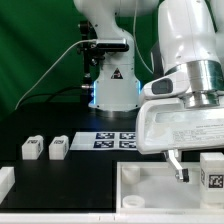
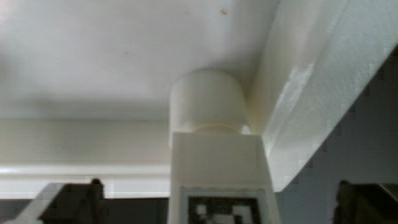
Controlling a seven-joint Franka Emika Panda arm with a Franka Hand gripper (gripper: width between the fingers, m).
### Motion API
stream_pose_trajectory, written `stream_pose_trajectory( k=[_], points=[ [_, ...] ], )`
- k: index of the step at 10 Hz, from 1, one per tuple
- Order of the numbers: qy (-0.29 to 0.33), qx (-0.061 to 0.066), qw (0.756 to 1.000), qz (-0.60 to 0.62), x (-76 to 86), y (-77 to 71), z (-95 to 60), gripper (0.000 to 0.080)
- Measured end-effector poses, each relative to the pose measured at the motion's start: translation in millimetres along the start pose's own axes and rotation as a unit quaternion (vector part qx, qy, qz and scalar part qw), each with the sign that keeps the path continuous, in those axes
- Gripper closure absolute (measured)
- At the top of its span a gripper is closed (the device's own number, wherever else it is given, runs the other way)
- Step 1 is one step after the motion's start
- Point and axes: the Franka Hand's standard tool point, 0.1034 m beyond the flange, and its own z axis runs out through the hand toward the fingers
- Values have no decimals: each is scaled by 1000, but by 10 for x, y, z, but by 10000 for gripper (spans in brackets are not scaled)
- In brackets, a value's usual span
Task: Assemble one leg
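Smooth white plastic leg (image 2: 214, 150); matt black table (image 1: 70, 177); green cloth backdrop (image 1: 35, 50); glossy white arm casing (image 1: 185, 35)

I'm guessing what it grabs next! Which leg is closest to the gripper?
The leg at the exterior view's right, beside the gripper; the other two sit far left.
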Motion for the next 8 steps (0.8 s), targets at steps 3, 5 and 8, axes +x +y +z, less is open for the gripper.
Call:
stream_pose_trajectory(
  k=[3,5,8],
  points=[
    [-51,16,999,9,169,-34,-172,150],
    [-73,19,997,12,166,2,-143,150],
    [-233,35,971,29,148,76,-72,151]
  ],
)
